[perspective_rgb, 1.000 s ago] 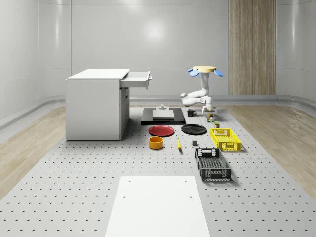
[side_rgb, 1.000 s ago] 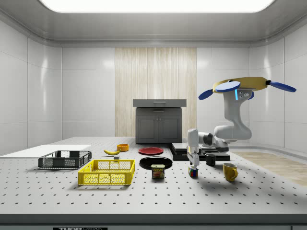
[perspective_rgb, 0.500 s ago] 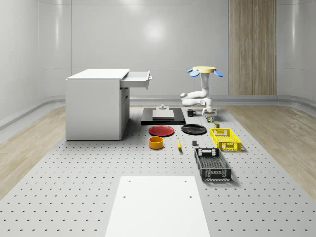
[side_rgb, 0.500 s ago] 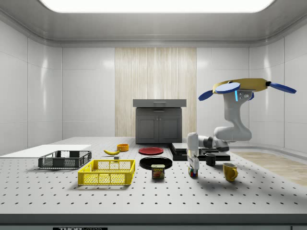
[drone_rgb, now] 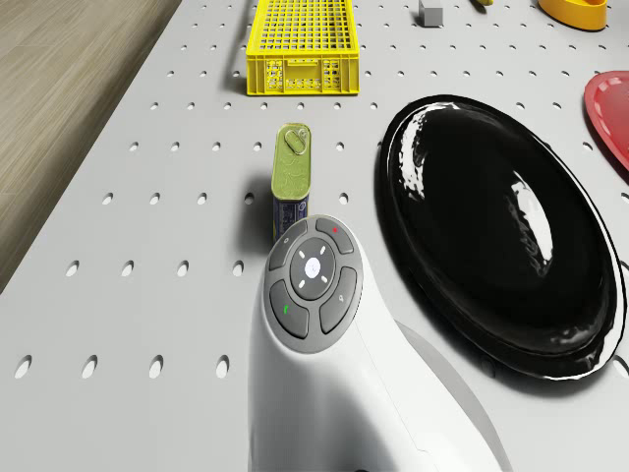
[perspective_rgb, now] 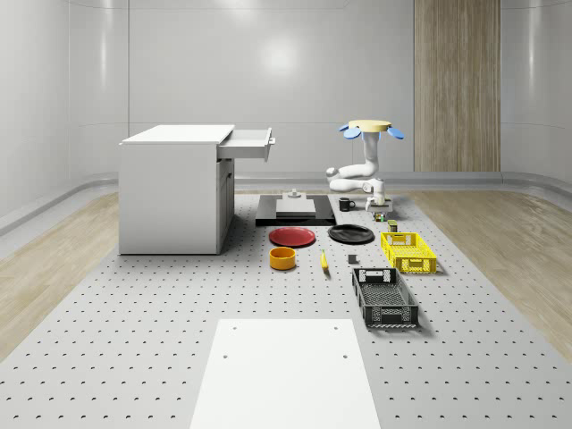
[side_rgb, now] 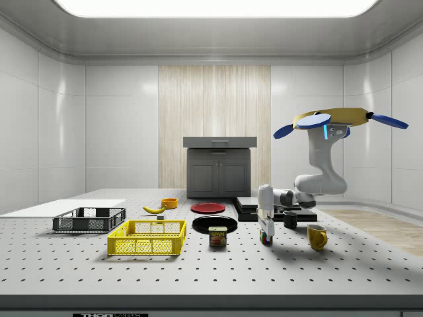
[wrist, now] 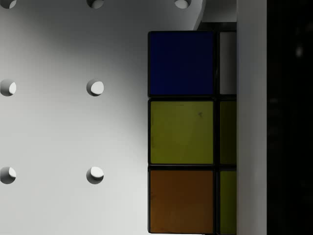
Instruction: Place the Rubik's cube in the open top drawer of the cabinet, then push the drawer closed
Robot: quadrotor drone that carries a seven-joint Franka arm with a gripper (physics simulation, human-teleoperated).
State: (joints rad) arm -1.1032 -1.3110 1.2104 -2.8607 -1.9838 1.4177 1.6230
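The Rubik's cube sits on the perforated table, a little to the side view's right of a Spam can. My gripper points straight down and reaches the cube's top. In the whole-scene view the gripper and cube are at the table's far right, behind the yellow crate. In the wrist view the cube is very close, showing blue, yellow and orange squares. The drone hovers above the table, behind the cube. The white cabinet stands at the whole-scene view's left with its top drawer pulled out.
Around the cube are a black plate, the Spam can, a yellow mug and a black mug. A yellow crate, a black crate, a red plate and an orange bowl lie nearer the front.
The gripper has come down from just above the cube to its top. The drone has sunk slightly. The cube has not moved.
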